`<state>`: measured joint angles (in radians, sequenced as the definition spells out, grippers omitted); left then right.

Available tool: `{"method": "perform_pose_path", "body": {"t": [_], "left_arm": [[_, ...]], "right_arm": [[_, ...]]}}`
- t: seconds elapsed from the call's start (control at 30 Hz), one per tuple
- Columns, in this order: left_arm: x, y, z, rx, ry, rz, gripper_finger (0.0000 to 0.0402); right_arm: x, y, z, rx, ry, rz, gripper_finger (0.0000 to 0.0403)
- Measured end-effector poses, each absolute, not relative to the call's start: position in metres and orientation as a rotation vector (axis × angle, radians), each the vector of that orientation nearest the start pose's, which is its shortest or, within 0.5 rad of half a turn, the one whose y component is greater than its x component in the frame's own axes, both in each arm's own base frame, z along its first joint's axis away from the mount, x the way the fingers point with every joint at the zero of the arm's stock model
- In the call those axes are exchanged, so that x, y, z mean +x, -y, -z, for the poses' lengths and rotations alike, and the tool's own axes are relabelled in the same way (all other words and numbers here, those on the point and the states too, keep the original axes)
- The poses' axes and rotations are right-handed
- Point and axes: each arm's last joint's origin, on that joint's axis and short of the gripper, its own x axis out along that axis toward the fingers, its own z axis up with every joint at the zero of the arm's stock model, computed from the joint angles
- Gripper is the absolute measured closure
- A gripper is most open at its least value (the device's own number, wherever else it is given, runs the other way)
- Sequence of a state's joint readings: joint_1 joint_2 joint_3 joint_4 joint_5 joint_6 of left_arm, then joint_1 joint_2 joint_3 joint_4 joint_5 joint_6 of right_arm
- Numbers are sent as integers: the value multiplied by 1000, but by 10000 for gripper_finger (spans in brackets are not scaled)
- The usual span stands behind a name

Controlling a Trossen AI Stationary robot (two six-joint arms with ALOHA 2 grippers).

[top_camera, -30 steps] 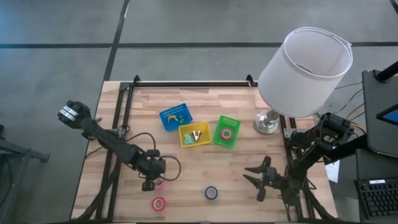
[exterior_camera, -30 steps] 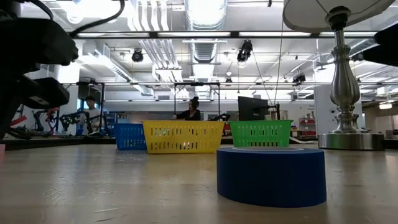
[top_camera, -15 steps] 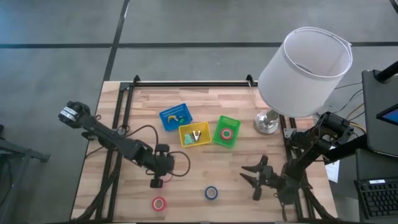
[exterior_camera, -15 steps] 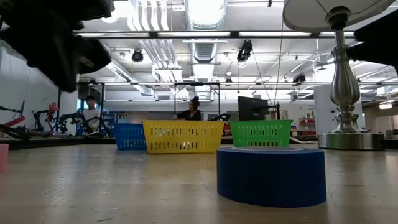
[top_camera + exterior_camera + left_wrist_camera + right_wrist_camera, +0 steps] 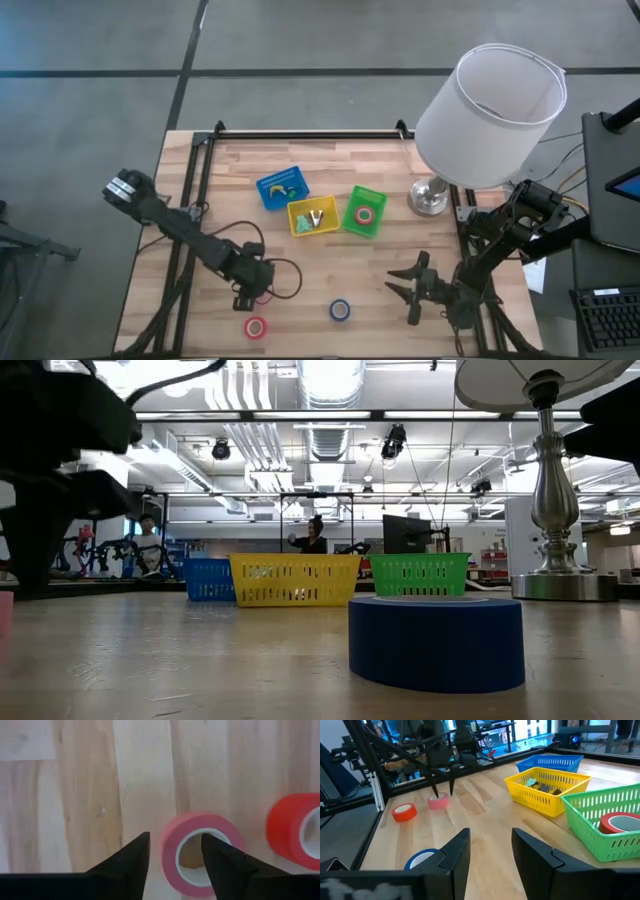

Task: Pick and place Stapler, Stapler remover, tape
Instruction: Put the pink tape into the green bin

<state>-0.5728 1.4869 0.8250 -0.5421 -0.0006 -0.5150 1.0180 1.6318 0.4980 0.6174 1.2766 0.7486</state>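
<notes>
My left arm reaches in from nine o'clock, stretched low and diagonal across the wooden table (image 5: 400, 250), and my left gripper (image 5: 172, 851) points straight down over a pale pink tape roll (image 5: 200, 852) at about seven o'clock; its two dark fingers are spread, one outside the smooth ring, the other over its pale centre hole, not gripping it. Just beside that roll, nearer six o'clock, lies a glossy red tape roll (image 5: 256, 327), and past it a blue tape roll (image 5: 340, 310) lies flat at six o'clock. Around the table's centre stand three small plastic mesh baskets: a blue basket (image 5: 281, 188), a yellow basket (image 5: 313, 217) with small tools in it, and a green basket (image 5: 364, 211) with another red roll (image 5: 364, 213) lying inside. My right arm waits folded at four o'clock, my right gripper (image 5: 410, 283) partly open and empty above the planks.
</notes>
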Motion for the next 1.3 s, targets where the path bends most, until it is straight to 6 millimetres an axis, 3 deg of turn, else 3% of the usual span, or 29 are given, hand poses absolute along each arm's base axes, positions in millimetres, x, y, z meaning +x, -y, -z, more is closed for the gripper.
{"method": "perform_pose_path", "body": {"t": [0.2,0.43,0.53,0.8,0.93,1.13,1.3], "left_arm": [[223,144,-155,-35,-1308,204,248],[238,143,-158,42,-1238,219,361],[250,137,-173,78,-1147,123,362],[293,127,-223,438,-733,-212,341],[310,116,-239,412,-523,-381,347],[339,102,-234,329,-334,-462,350],[370,102,-209,353,-227,-493,345]], "right_arm": [[161,-207,-133,282,-104,313,264],[172,-199,-134,353,-79,373,264],[179,-192,-134,396,-64,410,264],[197,-176,-134,449,-67,464,257],[203,-173,-135,472,-76,462,241],[210,-176,-142,451,-67,468,210],[213,-176,-148,443,-8,540,192]]}}
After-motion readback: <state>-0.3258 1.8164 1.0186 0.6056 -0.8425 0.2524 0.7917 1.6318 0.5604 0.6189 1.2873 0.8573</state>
